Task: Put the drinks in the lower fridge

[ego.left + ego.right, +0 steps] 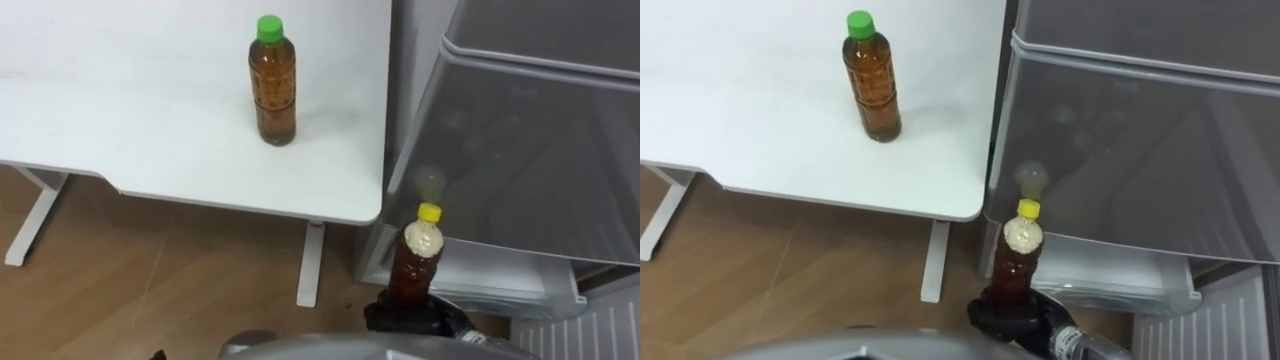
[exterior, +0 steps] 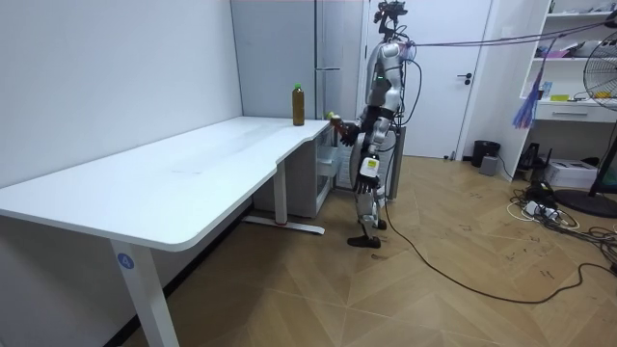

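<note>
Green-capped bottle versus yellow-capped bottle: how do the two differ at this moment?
The green-capped bottle stands free on the white table. The yellow-capped bottle is held off the table in the right robot hand, in front of the fridge drawer. The green-capped bottle's drink looks lighter amber, while the yellow-capped bottle's looks darker brown and pale at the neck. Both are upright, capped bottles of brownish drink.

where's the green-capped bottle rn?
In the eye views, the green-capped bottle stands upright on the white table, near its right edge beside the fridge, up and left of the yellow-capped bottle in the right hand.
</note>
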